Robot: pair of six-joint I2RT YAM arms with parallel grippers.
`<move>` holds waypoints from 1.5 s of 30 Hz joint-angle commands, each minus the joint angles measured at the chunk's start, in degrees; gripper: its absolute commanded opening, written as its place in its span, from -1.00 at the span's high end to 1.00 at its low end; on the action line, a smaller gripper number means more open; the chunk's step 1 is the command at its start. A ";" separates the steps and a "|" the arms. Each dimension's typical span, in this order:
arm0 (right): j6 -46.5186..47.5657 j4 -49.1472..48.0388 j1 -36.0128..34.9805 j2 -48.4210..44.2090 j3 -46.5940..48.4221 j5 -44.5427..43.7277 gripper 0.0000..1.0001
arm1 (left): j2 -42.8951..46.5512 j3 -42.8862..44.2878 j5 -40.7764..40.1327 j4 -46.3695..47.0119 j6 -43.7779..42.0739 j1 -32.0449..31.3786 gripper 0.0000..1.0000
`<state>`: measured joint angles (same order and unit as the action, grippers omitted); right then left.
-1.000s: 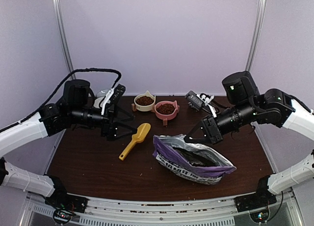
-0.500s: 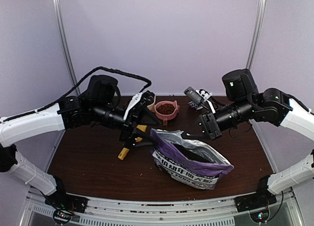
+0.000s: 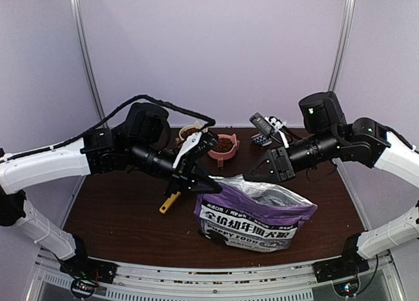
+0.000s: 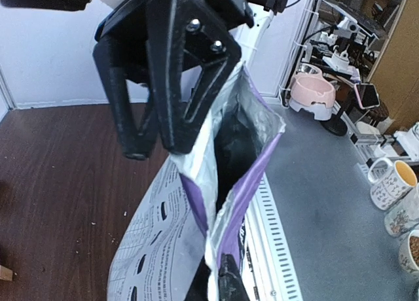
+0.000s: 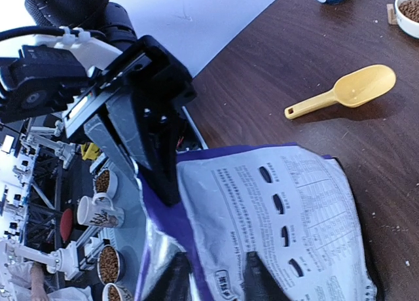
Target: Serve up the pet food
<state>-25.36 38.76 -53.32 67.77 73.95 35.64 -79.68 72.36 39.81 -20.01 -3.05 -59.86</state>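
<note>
Both arms reach inward, wrists tilted down. The left end effector (image 3: 211,182) pinches the bag (image 3: 262,217) rim; facing it, the right end effector (image 3: 249,177) has jaws slightly apart.

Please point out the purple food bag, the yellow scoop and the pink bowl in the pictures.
purple bag (image 3: 255,219): top external view, on its printed front face.
yellow scoop (image 5: 363,85): right wrist view, on the hollow cup end.
pink bowl (image 3: 222,156): top external view, on its outer wall.
</note>
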 commanded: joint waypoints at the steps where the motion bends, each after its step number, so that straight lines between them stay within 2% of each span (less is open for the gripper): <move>1: 2.43 0.80 1.11 -0.37 2.48 -3.14 -0.15 | 4.97 -0.64 -0.53 6.36 8.67 -0.46 1.00; 2: 3.05 1.12 1.10 -0.38 2.52 -3.10 -0.40 | 5.05 -0.97 -1.13 6.65 9.83 -0.44 1.00; 5: 5.30 1.47 1.09 0.00 1.90 -2.84 -0.93 | 4.63 -2.85 -0.90 8.94 14.48 0.57 1.00; 6: 5.96 1.58 1.10 0.28 1.62 -2.65 -0.99 | 4.40 -3.71 -0.21 10.07 16.25 1.19 1.00; 10: 8.71 3.01 0.47 2.20 1.26 -2.11 -1.00 | 3.85 -5.49 1.29 12.88 19.98 2.24 1.00; 20: 13.62 8.78 -4.18 3.66 5.58 -5.40 -1.00 | 2.27 -5.42 -2.06 10.98 24.32 4.80 1.00; 25: 13.74 12.09 -5.30 5.27 9.51 -11.86 -1.00 | 1.86 -5.04 -1.75 10.43 23.69 5.19 1.00; 35: 11.66 6.46 -5.31 3.20 10.23 -3.79 -1.00 | 1.55 -5.02 -4.22 9.42 24.31 6.42 1.00; 45: 16.56 17.74 -6.29 7.27 10.08 -19.15 -0.97 | 1.50 -5.60 -1.45 12.04 23.82 6.57 1.00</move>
<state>-11.51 51.35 -58.54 72.73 83.50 23.40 -77.84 66.85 37.36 -13.02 20.73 -53.93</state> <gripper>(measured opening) 0.999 0.021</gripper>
